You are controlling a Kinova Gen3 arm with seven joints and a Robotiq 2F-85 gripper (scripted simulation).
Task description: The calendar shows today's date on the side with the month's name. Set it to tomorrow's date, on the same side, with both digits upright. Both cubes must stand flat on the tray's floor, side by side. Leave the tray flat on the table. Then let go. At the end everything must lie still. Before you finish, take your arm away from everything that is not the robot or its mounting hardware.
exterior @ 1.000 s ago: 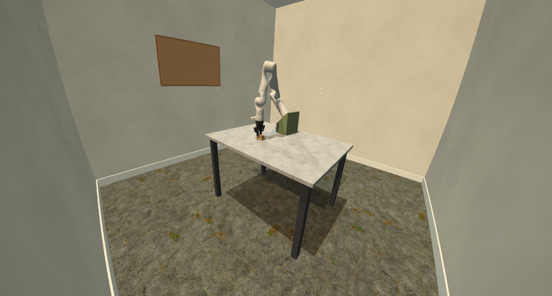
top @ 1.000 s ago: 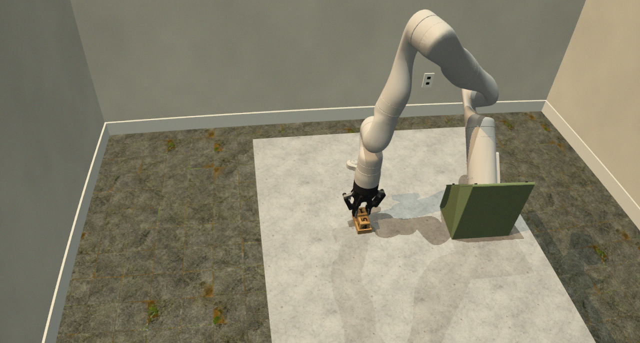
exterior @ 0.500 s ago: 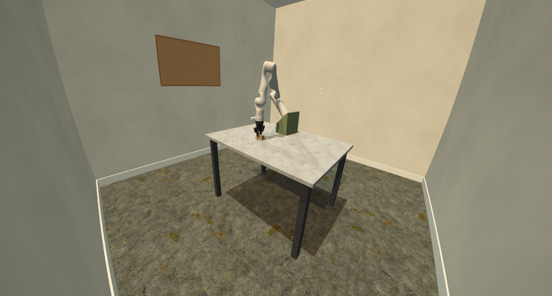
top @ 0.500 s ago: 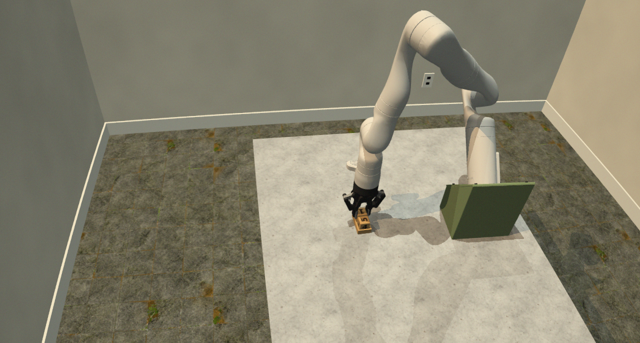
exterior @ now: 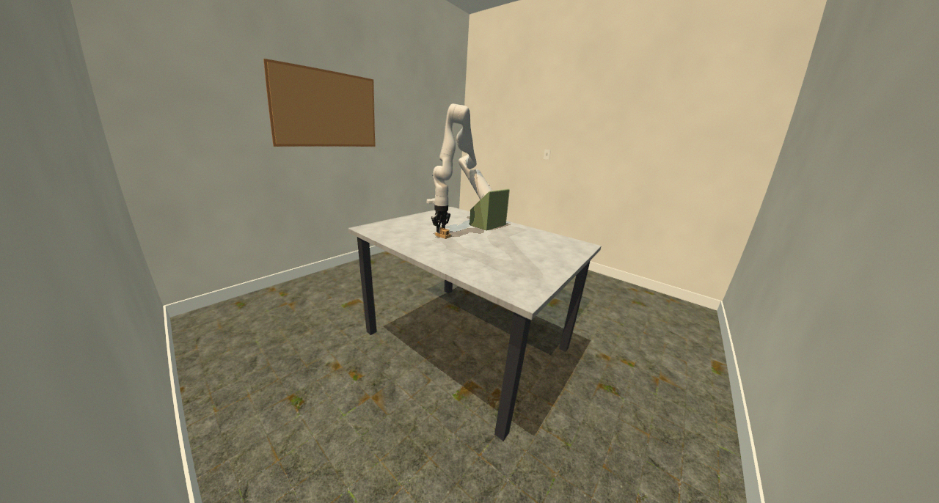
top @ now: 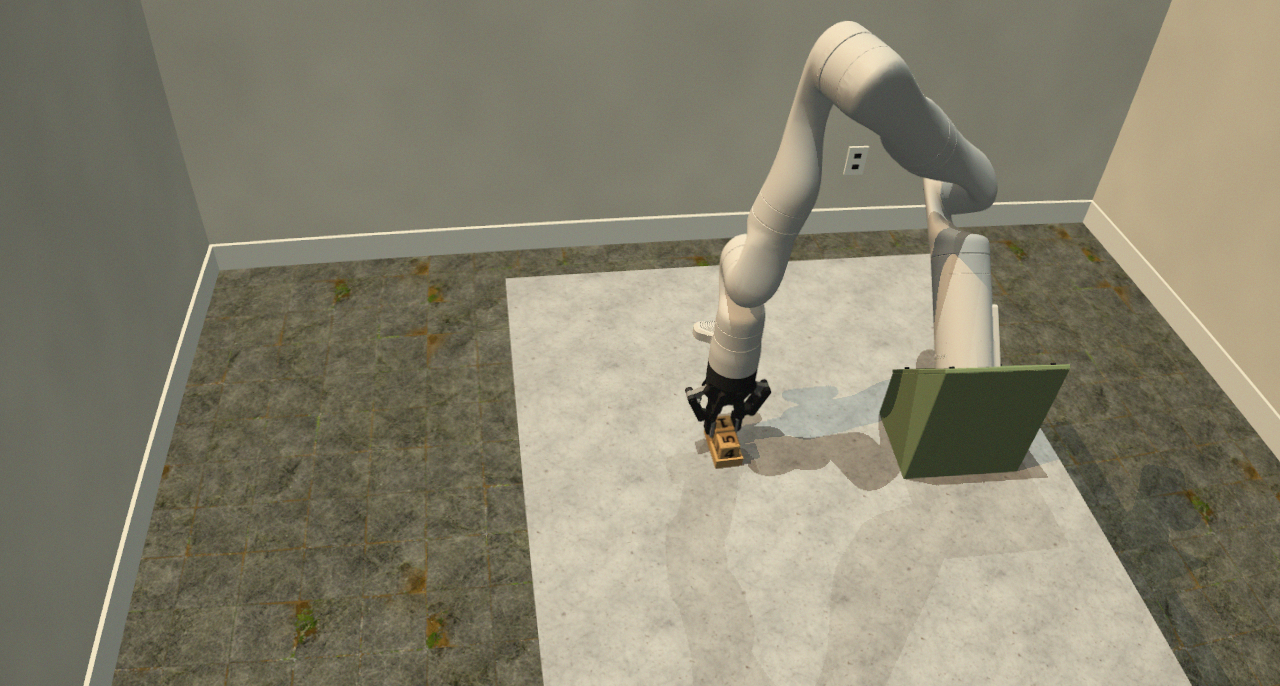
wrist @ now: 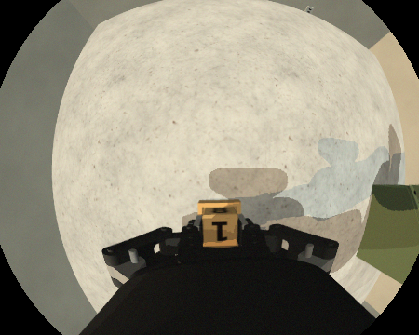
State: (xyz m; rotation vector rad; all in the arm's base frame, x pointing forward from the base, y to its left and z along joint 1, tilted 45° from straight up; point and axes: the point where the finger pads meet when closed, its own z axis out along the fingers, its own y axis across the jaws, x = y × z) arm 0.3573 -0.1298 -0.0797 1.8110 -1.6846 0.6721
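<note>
A small wooden calendar tray [top: 727, 459] stands on the marble table, left of the middle. My gripper [top: 724, 420] points straight down over it and is shut on a wooden digit cube [top: 722, 426]. In the wrist view this cube [wrist: 220, 230] sits between my fingers and shows a 1 on its visible face. A second cube [top: 729, 439] showing a 5 sits right beside it in the tray, nearer the camera. I cannot tell whether the held cube touches the tray's floor. The tray and gripper [exterior: 441, 227] are tiny in the exterior view.
A green wedge-shaped box [top: 971, 418] stands on the table to the right of the tray, in front of the arm's base; it also shows in the wrist view [wrist: 396, 230]. The table's left edge [top: 519, 431] is some way from the tray.
</note>
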